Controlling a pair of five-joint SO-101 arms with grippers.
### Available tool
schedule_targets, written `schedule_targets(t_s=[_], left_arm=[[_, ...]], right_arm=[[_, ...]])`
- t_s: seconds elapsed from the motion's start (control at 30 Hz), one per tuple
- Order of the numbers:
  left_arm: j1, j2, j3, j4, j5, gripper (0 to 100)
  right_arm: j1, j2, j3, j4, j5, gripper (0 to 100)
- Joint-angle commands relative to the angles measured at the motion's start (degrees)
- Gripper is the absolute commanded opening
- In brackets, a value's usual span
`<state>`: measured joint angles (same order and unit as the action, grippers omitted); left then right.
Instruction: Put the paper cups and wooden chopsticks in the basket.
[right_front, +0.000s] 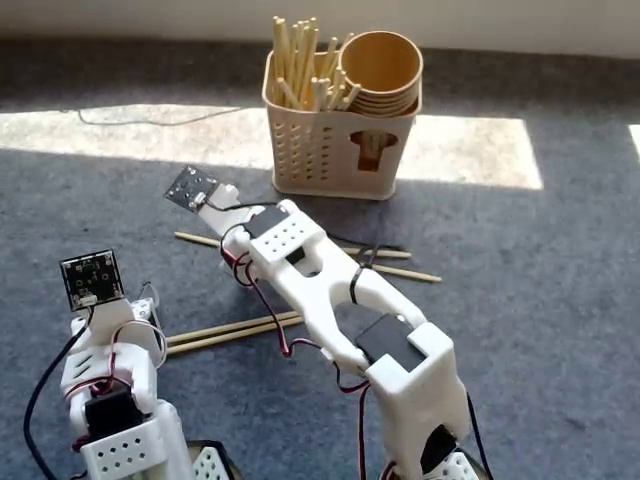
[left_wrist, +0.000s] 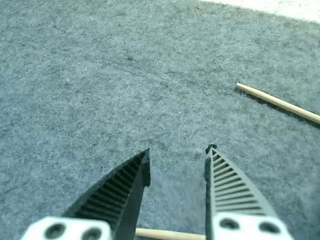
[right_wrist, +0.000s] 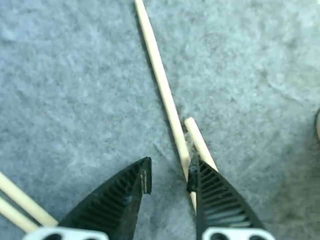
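Basket (right_front: 320, 150) at 12 o'clock in the high view, paper cups (right_front: 385, 65) stacked inside. Right gripper (right_wrist: 170, 175) spread open over the chopstick pair (right_wrist: 160, 80) at centre, and one stick slips under a jaw. Likely best: shift sideways, get both between the jaws, close low. Left gripper (left_wrist: 177, 152) open, empty, at 8 o'clock. Second pair (right_front: 230, 330) beside it. Grey carpet (right_front: 540, 300), sun band (right_front: 470, 150) at 12, cable (right_front: 150, 120) at 11.

Left pincer (left_wrist: 178, 150) gapes near its base; right pincer (right_wrist: 170, 169) gapes, stretched far forward.
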<state>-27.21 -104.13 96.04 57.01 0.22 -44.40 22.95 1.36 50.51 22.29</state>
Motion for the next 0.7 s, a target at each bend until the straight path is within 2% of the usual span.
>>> schedule_targets(t_s=[0.0,0.1,0.37,0.5,0.67], left_arm=[[1.0,-0.5,1.1,-0.7,-0.6,18],[1.0,-0.5,1.1,-0.7,-0.6,18],[1.0,-0.5,1.1,-0.7,-0.6,18],[1.0,-0.5,1.1,-0.7,-0.6,18],[1.0,-0.5,1.1,-0.7,-0.6,18]], right_arm=[[1.5,-2.2,-2.4,-2.6,0.3,13.4],[1.5,-0.1,-2.2,-5.8,0.3,13.4],[1.5,5.6,-2.1,-5.6,0.6,12.5],[1.5,6.5,-2.4,-1.6,0.7,6.6],[1.5,6.5,-2.5,3.1,0.7,6.3]])
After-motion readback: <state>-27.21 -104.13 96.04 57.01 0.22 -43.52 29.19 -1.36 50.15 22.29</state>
